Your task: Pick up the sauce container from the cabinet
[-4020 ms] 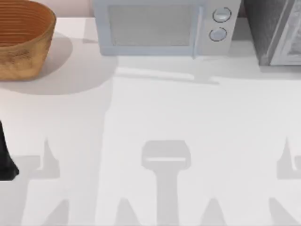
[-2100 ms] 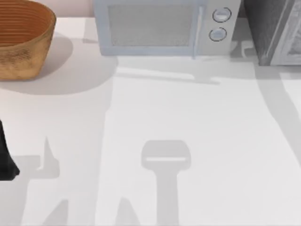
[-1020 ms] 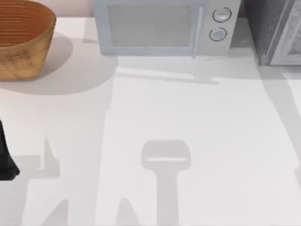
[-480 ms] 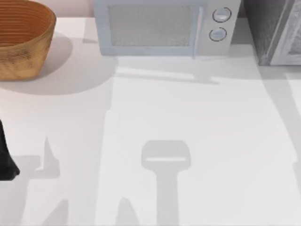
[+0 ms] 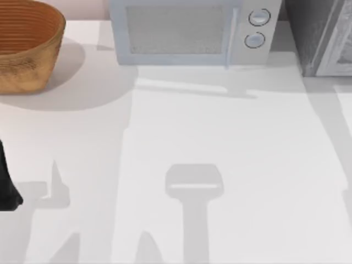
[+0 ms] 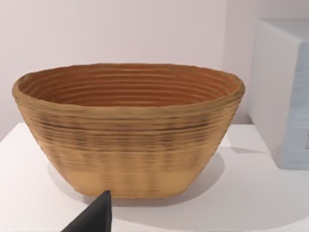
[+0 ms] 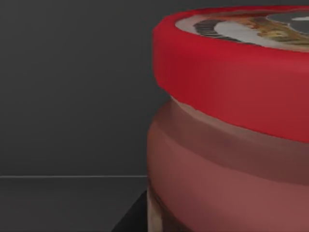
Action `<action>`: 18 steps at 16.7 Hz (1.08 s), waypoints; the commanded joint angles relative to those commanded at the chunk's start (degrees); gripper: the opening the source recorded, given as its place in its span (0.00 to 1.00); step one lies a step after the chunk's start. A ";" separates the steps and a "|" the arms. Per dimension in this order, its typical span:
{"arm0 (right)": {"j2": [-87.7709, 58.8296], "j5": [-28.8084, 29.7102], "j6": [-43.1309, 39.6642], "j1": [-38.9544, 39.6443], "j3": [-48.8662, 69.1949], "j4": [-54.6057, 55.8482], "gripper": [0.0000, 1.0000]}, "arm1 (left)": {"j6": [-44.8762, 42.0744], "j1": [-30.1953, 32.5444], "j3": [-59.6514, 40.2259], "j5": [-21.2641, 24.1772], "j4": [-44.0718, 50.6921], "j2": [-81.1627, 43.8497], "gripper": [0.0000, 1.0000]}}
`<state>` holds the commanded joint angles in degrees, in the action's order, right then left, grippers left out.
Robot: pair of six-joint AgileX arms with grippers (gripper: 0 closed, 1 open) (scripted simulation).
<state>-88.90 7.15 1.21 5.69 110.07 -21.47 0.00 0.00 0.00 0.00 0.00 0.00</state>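
1. Sauce container (image 7: 227, 145): a small round jar with a thick red lid, a printed dark-and-white label on the lid top, and a reddish-brown glossy body. It stands upright on the dark floor of the grey cabinet (image 5: 319, 33) at the table's far right corner, very near our right wrist camera.

2. Handling, as we judge it: rigid, light for its bulk, probably glass or hard plastic. The smooth body looks slippery; the lid rim overhangs the body and makes a natural stop against sliding. We would take hold across the body just under that rim, pads on opposite sides, with moderate squeeze.

3. Right gripper: a dark tip (image 7: 133, 217) shows low beside the jar's base. We cannot tell whether the jaws are apart or together, nor whether they touch the jar.

4. Left gripper (image 6: 94, 217): parked at the table's left edge; one dark fingertip points toward the woven brown wicker basket (image 6: 130, 130). Jaw state: cannot tell.

5. Other stock: a pale grey-blue microwave (image 5: 190, 33) with two round knobs stands at the back, between basket and cabinet, on the white table (image 5: 231, 143).

6. Caution: the cabinet interior is tight and dark; a bump could tip the jar.
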 joint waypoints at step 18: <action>9.14 4.41 0.17 4.76 3.64 -13.20 0.00 | 0.00 0.00 0.00 0.00 0.00 0.00 1.00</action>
<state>-79.76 11.56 1.38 10.45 113.71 -34.67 0.00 0.00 0.00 0.00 0.00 0.00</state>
